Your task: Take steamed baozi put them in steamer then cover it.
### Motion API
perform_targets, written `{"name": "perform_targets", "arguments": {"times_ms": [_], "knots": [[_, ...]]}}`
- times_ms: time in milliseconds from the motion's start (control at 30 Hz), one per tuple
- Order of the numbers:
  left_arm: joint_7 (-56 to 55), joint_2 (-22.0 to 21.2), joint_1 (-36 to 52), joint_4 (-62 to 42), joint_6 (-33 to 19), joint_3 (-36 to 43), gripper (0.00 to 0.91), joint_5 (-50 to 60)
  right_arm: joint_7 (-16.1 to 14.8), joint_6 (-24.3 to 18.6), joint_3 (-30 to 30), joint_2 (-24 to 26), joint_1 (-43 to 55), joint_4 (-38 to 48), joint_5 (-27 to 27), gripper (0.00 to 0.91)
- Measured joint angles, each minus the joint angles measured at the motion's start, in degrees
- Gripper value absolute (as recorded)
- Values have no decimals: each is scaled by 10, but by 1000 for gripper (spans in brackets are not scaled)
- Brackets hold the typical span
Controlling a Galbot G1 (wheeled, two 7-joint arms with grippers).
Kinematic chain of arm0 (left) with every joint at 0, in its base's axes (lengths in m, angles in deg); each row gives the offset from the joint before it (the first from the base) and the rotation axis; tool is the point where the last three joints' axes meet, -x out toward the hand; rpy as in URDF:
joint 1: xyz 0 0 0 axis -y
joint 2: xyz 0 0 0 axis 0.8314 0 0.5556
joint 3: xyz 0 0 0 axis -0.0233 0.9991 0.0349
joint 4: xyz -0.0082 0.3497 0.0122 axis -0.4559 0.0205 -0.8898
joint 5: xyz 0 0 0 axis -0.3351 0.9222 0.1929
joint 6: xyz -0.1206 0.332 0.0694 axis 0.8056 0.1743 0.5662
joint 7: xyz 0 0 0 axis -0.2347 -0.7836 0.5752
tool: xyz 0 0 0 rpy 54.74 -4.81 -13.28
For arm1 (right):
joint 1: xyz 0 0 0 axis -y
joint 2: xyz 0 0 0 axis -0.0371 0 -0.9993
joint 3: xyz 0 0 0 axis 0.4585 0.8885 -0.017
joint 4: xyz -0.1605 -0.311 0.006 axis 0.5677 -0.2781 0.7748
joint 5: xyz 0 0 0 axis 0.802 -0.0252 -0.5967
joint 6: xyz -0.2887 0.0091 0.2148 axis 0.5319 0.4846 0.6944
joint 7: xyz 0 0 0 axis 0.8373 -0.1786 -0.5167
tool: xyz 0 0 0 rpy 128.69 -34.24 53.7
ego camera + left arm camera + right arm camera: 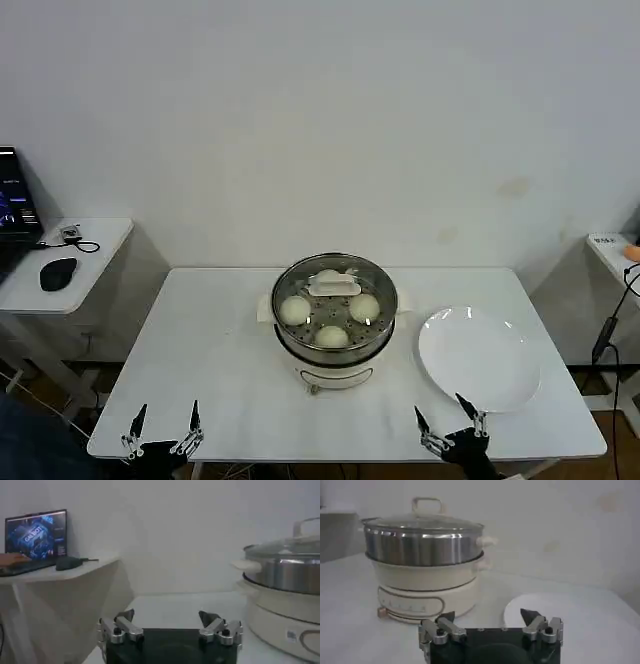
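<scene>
Four small, smooth, cream-white steamed baozi (pixel 333 312) sat inside the round, shiny stainless-steel steamer (pixel 335 335), spaced around its perforated tray: one toward the robot's left, one toward its right, one near, one far. A round clear glass lid (pixel 334 292) with a pale handle (pixel 333 288) lay over them, resting on the steamer's rim; buns visible through the glass. The steamer stood on its cream-white base (pixel 426 592) near the middle of the white rectangular table (pixel 220 370).

A flat white plate (pixel 478 357) lay bare on the table just to the robot's right of the steamer, close to the base but apart from it.

The left gripper (pixel 162 428) hung at the table's near edge, well to the left of the steamer, fingers spread apart, holding nothing. The right gripper (pixel 451 425) sat at the near edge too, just past the plate's near rim, fingers likewise spread and empty. Both were well apart from the steamer and the baozi in it.

Off to the left, a small white side table (pixel 95 258) carried a black mouse (pixel 58 273) and a lit laptop (pixel 35 538).
</scene>
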Motion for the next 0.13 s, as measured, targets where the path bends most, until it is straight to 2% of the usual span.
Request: {"name": "perform_targets", "arguments": {"times_ms": [133], "knots": [[-1,1,1,0,-2,-1,907,-1,4,2,5,0,0,-2,4,907]]}}
